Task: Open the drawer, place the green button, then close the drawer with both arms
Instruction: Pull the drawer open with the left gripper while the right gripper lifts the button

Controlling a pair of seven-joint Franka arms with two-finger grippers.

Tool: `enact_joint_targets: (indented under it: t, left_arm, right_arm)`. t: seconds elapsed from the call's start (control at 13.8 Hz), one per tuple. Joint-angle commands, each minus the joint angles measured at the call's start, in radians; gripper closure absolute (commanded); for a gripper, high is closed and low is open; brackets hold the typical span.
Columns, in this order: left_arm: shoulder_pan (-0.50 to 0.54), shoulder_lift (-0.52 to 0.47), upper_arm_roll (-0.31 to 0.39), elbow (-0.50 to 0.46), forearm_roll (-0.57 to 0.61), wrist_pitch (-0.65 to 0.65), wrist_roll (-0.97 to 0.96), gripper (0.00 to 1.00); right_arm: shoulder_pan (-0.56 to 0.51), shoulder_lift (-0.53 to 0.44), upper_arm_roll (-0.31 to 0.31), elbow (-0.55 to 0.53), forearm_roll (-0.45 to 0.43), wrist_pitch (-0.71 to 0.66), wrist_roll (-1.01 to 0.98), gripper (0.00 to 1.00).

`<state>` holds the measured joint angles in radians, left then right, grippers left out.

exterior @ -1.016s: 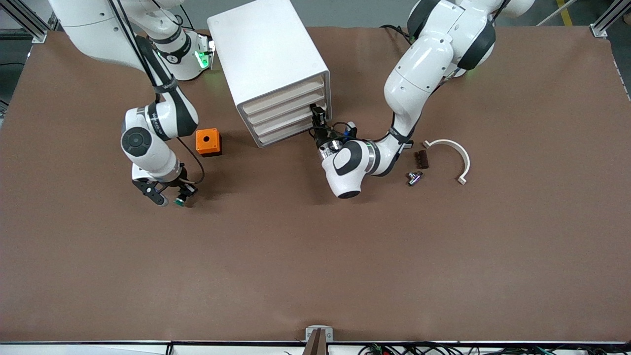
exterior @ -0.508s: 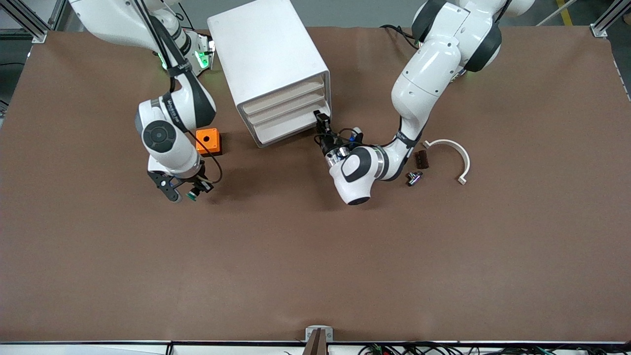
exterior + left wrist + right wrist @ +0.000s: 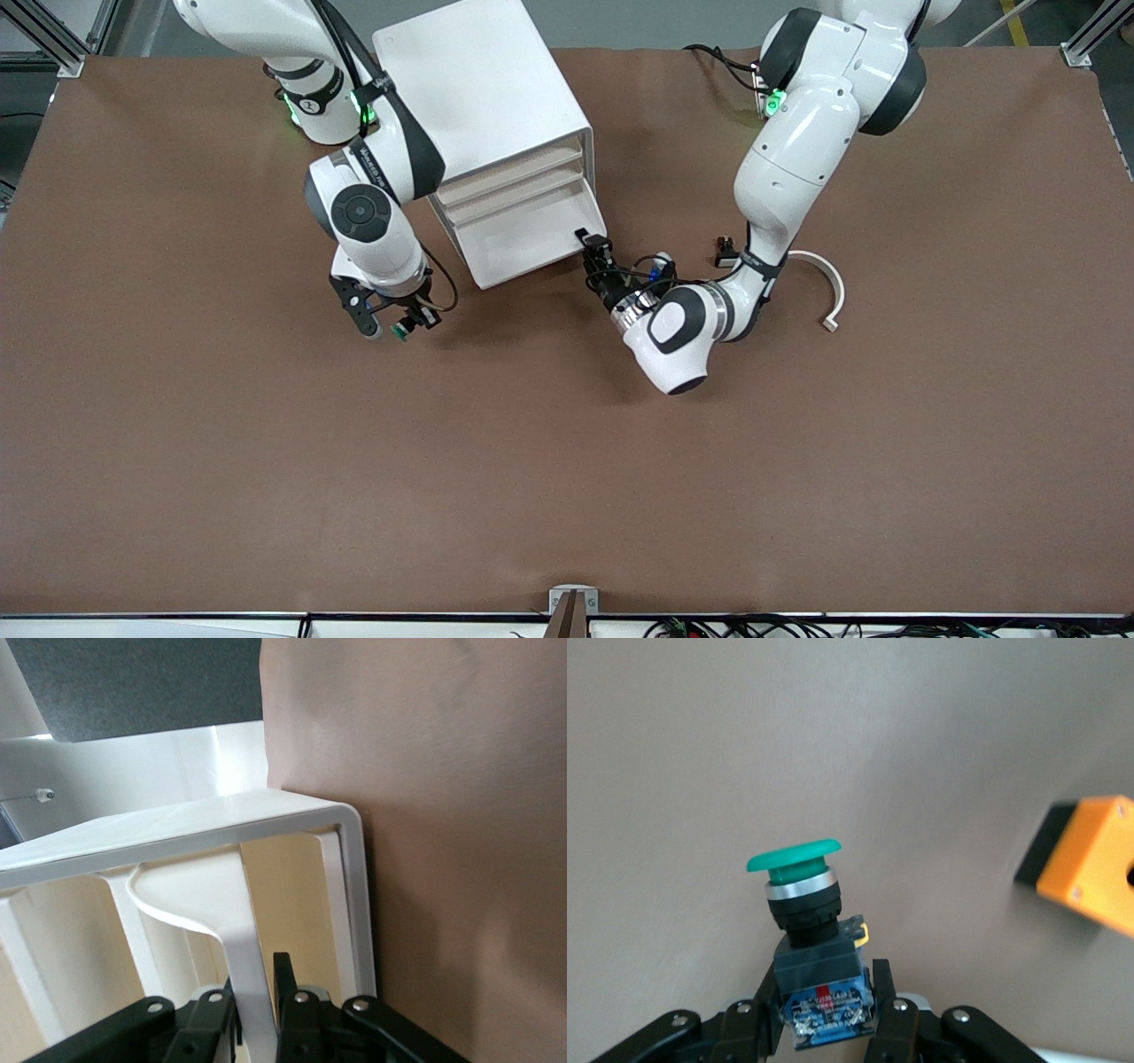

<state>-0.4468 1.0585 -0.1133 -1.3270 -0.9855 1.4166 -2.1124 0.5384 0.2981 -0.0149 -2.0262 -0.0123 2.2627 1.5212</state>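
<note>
Fingers of right gripper clamp button.

Left pincer grips the pulled-out drawer; right pincer holds the button above the table

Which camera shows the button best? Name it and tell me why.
The right wrist view: the button is low and near the centre, green cap up, body clamped in the right end effector. The front view shows only a green speck at that end effector, over the table near the drawer. The left wrist view does not show it.
</note>
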Motion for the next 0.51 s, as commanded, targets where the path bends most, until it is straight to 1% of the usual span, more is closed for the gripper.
enact_joint_targets:
  t: [0.0,0.15,0.22,0.29,0.44]
  left_arm:
    - [0.029,0.011,0.012,0.005,-0.004,0.059,0.031,0.82]
    - [0.031,0.011,0.038,0.009,-0.005,0.068,0.049,0.82]
    - [0.036,0.009,0.041,0.009,-0.005,0.07,0.051,0.77]
    - [0.043,0.009,0.044,0.009,-0.005,0.081,0.052,0.76]
    - [0.049,0.009,0.047,0.009,-0.007,0.088,0.06,0.75]
  right_arm:
    - [0.043,0.001,-0.005,0.102,0.025,-0.112,0.086,1.0]
    - [0.063,0.003,-0.001,0.147,0.044,-0.155,0.129,1.0]
    - [0.083,0.003,0.0,0.156,0.076,-0.155,0.152,1.0]
    - [0.097,0.003,0.0,0.162,0.093,-0.155,0.175,1.0]
    - [0.138,0.003,0.0,0.17,0.098,-0.153,0.244,1.0]
